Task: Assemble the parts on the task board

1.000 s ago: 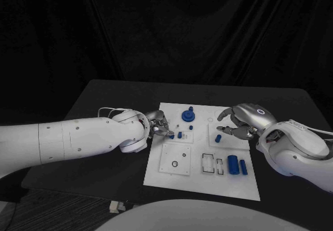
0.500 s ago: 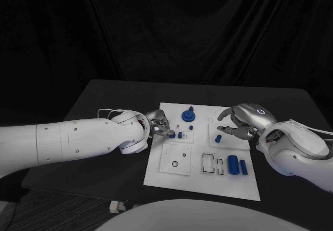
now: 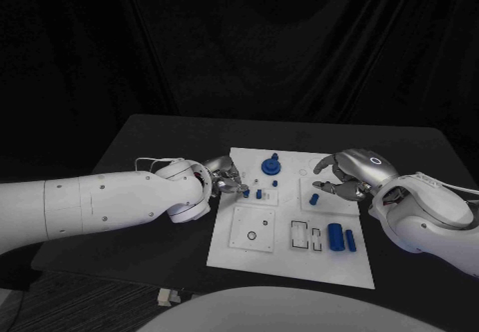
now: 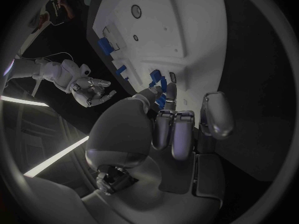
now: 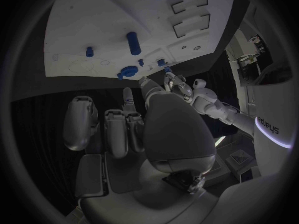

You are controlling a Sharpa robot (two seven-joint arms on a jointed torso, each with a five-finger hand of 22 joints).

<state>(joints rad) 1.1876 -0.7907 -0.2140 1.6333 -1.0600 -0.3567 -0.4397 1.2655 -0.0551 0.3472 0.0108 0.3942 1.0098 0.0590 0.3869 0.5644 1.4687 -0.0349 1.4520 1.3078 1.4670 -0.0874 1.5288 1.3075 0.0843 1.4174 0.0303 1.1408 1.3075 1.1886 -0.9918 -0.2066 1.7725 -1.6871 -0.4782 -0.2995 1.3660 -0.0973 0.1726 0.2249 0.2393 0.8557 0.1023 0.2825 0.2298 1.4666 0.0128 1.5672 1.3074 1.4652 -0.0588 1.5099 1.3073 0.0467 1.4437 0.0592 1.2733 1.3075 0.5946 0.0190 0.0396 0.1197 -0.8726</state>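
Left arm reaches in over the black tabletop (image 3: 160, 135), its silver left hand (image 3: 226, 177) at the left edge of the white rectangular task board (image 3: 289, 266). Fingers are drawn together over a small blue peg-like part (image 3: 246, 194); the left wrist view has fingertips (image 4: 169, 90) right at the small blue pieces (image 4: 156, 75), but whether the hand pinches one or only touches it can't be told. Just right of it stand two more small blue pegs (image 3: 259, 194). Behind them, toward the board's far edge, sits a round blue knob w/ a thin stem (image 3: 269, 165).

Mid-board, nearer the robot: a square white inset plate w/ a small dark ring (image 3: 252, 236), then dark-outlined rectangular slots (image 3: 300, 234). Right of those lie two blue cylinders (image 3: 341, 236) side by side.

At right, the silver right hand (image 3: 349, 176) hovers over the board's right side, fingers spread & curved, holding nothing, w/ a short blue cylindrical part (image 3: 313, 199) below its fingertips.

Step in hand, judged: left hand is seating or picking a small peg. To do it well: keep the peg upright, line it over its hole before pressing, go slow, & keep knuckles off the neighbouring pegs. Right hand should stay apart from the left.
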